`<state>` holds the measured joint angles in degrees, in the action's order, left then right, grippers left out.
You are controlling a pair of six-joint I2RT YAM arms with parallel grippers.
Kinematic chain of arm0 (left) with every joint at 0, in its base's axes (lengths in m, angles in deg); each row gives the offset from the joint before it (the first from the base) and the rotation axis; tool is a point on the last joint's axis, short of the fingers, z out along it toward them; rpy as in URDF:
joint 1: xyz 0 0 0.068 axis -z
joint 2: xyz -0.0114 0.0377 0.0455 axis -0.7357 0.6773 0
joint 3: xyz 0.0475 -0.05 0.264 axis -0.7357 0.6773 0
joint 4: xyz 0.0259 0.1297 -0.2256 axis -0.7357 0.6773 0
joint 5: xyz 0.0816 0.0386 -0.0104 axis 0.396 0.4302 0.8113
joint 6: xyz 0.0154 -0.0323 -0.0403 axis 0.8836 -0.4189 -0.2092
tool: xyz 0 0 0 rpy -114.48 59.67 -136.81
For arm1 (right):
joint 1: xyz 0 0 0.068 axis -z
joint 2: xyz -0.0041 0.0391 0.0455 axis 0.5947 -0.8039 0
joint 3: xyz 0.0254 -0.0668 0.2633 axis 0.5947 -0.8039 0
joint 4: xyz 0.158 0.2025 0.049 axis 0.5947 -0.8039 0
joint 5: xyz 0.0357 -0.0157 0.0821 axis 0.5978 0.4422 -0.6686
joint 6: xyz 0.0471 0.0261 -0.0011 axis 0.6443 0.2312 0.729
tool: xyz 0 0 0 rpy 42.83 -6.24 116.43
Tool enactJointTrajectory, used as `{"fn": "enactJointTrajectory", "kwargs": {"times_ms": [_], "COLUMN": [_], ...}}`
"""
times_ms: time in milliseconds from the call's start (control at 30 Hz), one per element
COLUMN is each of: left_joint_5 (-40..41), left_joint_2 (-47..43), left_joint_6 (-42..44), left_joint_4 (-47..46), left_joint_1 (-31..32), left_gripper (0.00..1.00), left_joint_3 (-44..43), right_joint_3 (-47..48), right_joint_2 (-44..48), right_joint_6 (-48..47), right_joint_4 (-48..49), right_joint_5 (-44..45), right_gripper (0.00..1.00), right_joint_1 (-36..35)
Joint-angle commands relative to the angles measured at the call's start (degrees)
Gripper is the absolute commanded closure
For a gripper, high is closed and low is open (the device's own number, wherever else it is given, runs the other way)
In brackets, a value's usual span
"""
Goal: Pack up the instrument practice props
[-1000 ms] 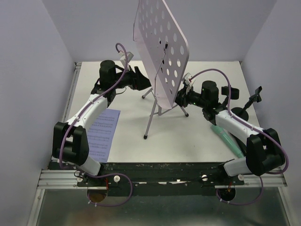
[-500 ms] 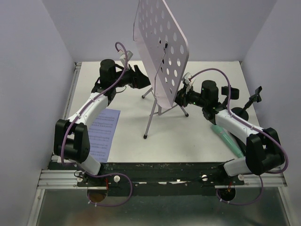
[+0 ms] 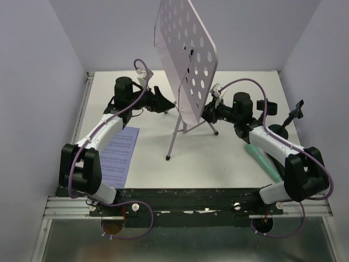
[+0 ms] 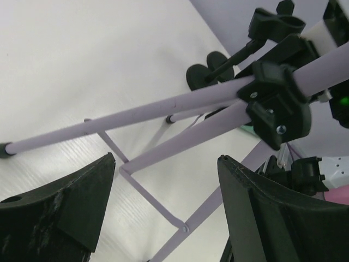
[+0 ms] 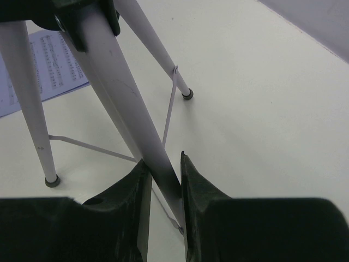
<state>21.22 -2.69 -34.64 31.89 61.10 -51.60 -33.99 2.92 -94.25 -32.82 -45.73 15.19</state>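
Silver tripod (image 5: 128, 109) clamped in right jaws; left jaws agape.

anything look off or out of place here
The perforated desk on the tripod is tilted steeply rather than square. The sheet music lies flat on the table at the near left, off the stand. The mint-green object lies flat, partly under the right arm.
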Motion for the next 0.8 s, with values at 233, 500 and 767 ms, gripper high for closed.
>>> {"fn": "enactJointTrajectory", "kwargs": {"times_ms": [233,500,767], "left_joint_5": [-4.8,-3.8,-0.8], "left_joint_2": [-0.5,0.0,0.4], "left_joint_6": [6.0,2.5,4.3], "left_joint_4": [3.1,-0.2,1.9], "left_joint_1": [1.6,2.9,2.6], "left_gripper": [0.15,0.15,0.15], "left_joint_3": [-1.6,-3.6,-7.5], "right_joint_3": [-2.3,-2.7,-2.6], "right_joint_2": [-5.3,-4.9,-4.7], "right_joint_6": [3.0,2.9,2.9], "right_joint_4": [-14.5,-14.4,-14.4], "right_joint_5": [3.1,3.1,3.1], "right_gripper": [0.98,0.98,0.98], "right_joint_1": [0.1,0.1,0.1]}}
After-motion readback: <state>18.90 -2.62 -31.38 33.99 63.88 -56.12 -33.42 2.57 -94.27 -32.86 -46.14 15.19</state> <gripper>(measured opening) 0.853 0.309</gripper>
